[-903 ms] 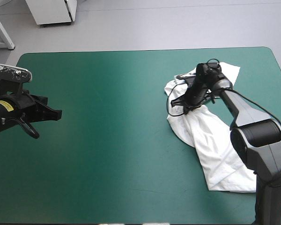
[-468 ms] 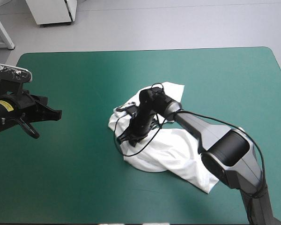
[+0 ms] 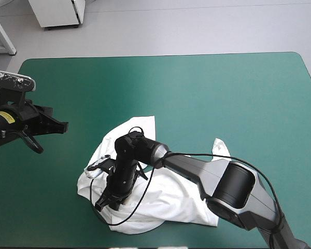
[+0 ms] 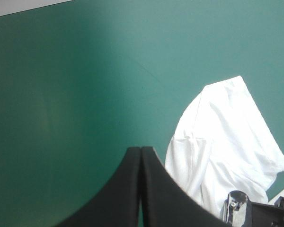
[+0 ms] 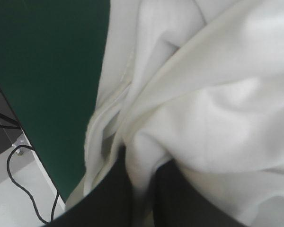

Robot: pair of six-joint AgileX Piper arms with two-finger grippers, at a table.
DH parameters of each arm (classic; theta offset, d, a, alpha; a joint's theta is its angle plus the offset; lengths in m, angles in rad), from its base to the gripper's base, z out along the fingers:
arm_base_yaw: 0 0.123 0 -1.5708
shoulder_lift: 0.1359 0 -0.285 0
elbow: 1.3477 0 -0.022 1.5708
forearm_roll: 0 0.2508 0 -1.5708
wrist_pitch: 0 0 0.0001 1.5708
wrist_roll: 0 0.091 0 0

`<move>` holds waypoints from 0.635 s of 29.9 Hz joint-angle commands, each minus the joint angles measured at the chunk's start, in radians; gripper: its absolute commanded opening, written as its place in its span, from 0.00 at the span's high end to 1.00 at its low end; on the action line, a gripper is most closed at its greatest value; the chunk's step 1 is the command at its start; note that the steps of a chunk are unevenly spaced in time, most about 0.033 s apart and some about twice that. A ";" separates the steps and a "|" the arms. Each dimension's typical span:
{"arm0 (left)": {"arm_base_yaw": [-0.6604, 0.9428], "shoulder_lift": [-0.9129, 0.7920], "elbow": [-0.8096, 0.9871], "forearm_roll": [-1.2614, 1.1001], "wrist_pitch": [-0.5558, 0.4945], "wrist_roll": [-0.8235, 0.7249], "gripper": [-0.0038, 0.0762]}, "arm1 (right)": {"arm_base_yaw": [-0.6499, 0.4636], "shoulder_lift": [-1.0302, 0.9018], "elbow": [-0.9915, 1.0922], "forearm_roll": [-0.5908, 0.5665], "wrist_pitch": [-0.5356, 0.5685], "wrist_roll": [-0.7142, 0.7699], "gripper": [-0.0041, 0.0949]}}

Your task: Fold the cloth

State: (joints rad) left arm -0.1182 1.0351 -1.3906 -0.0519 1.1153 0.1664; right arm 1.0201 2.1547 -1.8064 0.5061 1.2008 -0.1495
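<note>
right tool [image 3: 102, 203] clenched on a crumpled white t-shirt [image 3: 171, 202] on the teal-green worktop [image 3: 223, 93].
the t-shirt lies near the worktop's front edge; the left tool [image 4: 141, 150], clenched empty, hangs by the left edge.

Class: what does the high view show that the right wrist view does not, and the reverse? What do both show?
Only the high view: the whole crumpled T-shirt, and the left tool apart from it, over bare teal-green cover. Only the right wrist view: the right tool up close, fingers all but shut on a T-shirt fold. Both: white cloth on that cover.
</note>
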 commanded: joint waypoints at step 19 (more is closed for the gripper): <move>-0.001 -0.010 -0.024 -0.002 -0.060 -0.002 0.98 | -0.186 -0.354 -0.080 -0.309 0.051 0.171 0.46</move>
State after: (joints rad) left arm -0.1182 1.0351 -1.3906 -0.0514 1.1163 0.1664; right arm 0.8901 1.9477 -1.9291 0.2379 1.2272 0.0095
